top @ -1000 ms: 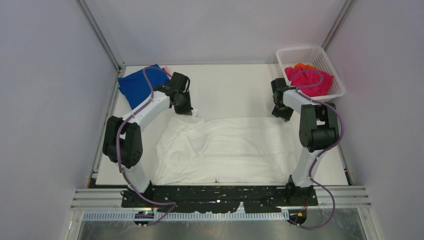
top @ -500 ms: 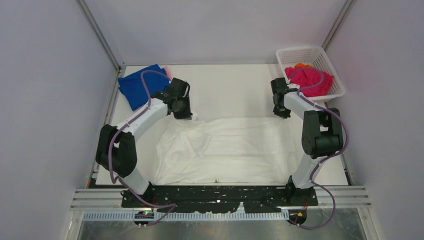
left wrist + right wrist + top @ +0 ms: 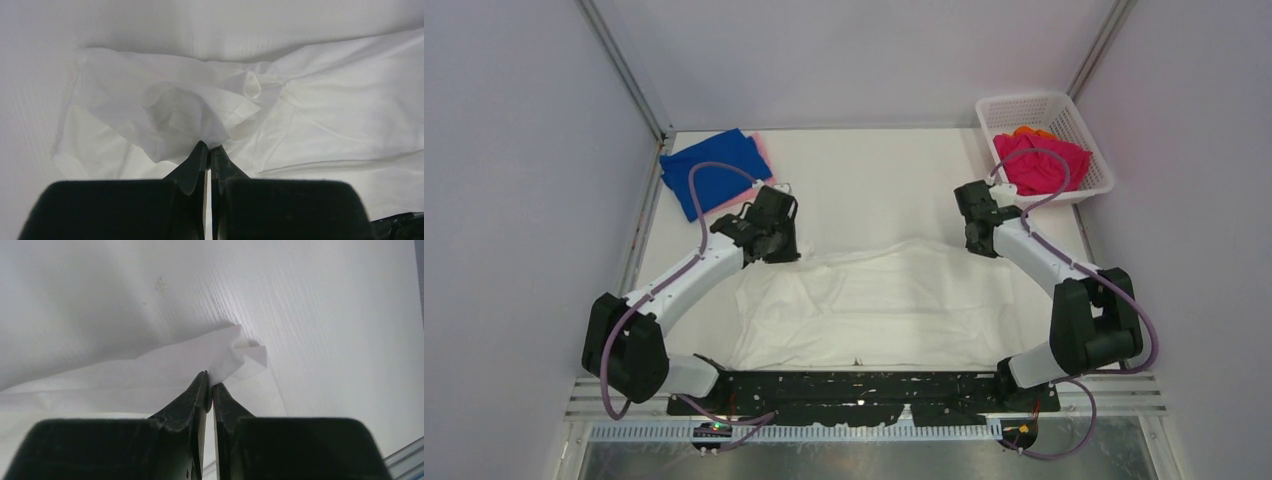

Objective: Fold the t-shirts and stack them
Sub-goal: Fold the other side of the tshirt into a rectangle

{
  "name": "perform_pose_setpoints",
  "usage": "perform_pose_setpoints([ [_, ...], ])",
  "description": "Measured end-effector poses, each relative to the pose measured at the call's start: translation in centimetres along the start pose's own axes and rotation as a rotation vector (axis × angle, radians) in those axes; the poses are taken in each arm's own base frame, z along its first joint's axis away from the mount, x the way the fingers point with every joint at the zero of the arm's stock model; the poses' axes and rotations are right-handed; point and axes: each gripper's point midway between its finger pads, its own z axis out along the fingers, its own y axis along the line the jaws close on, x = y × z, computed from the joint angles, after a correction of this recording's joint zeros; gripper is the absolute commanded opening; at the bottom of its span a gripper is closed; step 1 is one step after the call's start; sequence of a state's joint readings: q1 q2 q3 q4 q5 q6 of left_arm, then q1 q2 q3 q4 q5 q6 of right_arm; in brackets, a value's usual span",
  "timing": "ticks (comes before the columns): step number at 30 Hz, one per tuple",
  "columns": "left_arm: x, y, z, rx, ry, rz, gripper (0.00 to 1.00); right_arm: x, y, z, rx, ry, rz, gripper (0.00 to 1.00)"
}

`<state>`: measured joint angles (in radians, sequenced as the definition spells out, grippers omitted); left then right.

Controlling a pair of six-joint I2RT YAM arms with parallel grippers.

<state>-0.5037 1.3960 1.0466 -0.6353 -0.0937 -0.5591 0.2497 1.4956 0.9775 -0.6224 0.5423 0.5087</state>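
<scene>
A white t-shirt [image 3: 884, 300] lies spread on the table's near half. My left gripper [image 3: 786, 252] is shut on its far left corner; in the left wrist view the cloth [image 3: 190, 110] bunches at the closed fingertips [image 3: 208, 146]. My right gripper [image 3: 981, 248] is shut on the far right corner; the right wrist view shows a cloth tip [image 3: 235, 352] pinched between the fingertips [image 3: 210, 385]. A folded royal blue t-shirt [image 3: 712, 168] lies at the far left on a pale pink one [image 3: 762, 143]. Magenta [image 3: 1039, 165] and orange [image 3: 1031, 131] t-shirts sit in the basket.
A white plastic mesh basket [image 3: 1024, 108] stands at the far right corner. Grey walls close in the table on the left, right and back. The black arm base rail [image 3: 864, 390] runs along the near edge.
Both grippers have moved toward the near edge, pulling the white shirt's far edge with them. The right gripper has risen and the shirt's far edge has come nearer.
</scene>
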Motion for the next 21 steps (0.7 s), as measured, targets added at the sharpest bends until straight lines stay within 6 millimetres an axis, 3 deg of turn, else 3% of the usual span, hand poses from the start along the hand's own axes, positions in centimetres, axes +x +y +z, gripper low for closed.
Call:
perform_pose_setpoints([
  [10,2.9,0.7,-2.5,0.014,-0.054,-0.001,0.00,1.3,-2.6,-3.9,-0.019,-0.073,0.006,0.16],
  [21,6.0,2.2,-4.7,0.023,-0.091,-0.034,0.00,4.6,-4.6,-4.2,-0.015,-0.046,-0.022,0.16],
])
